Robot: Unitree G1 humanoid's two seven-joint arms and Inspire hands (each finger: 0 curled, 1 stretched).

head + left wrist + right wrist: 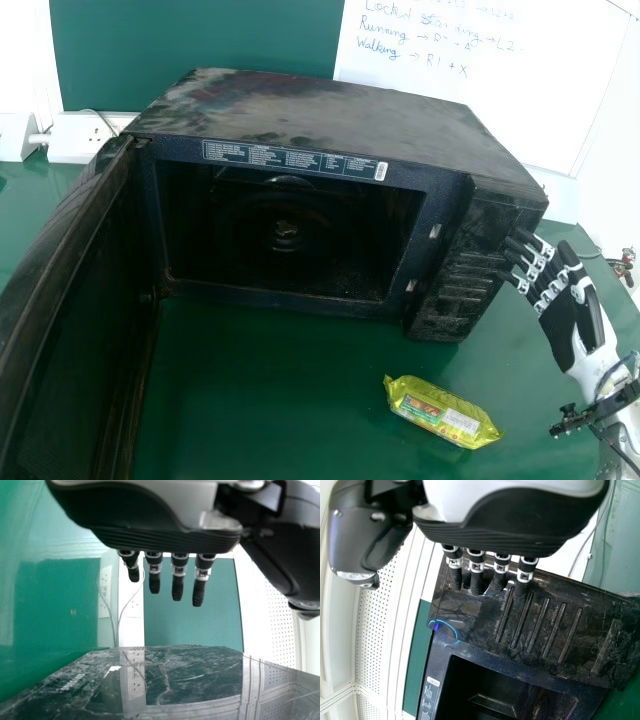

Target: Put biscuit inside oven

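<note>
Biscuit packet [440, 412]: lies flat on the surface [260, 400], yellow-green, slanted, outside the oven [330, 110] and just in front of its lower right corner.
Oven door [70, 330]: hangs wide, swung out along the left side of the head view, with the dark cavity [340, 240] exposed.
Oven body: sits on the green surface, black and scuffed on top, with a printed strip [290, 158] above the cavity and a control panel [465, 265] at the right.
Right hand [572, 315]: hovers at the outer edge of the control panel, well above the biscuit packet; cannot tell if touching the panel.
Fingers, right hand: straight and slightly spread, angled towards the panel, pinching nothing.
Left hand [150, 537]: shows in the left wrist view, near a dark, glossy, scratched face; cannot tell which part of the oven.
Fingers, left hand: nearly straight, held apart, with the thumb out to one side, gripping nothing.
Backdrop: includes a whiteboard [560, 80] with handwriting, a green panel [200, 35] and a white socket block [80, 138] behind the oven.
</note>
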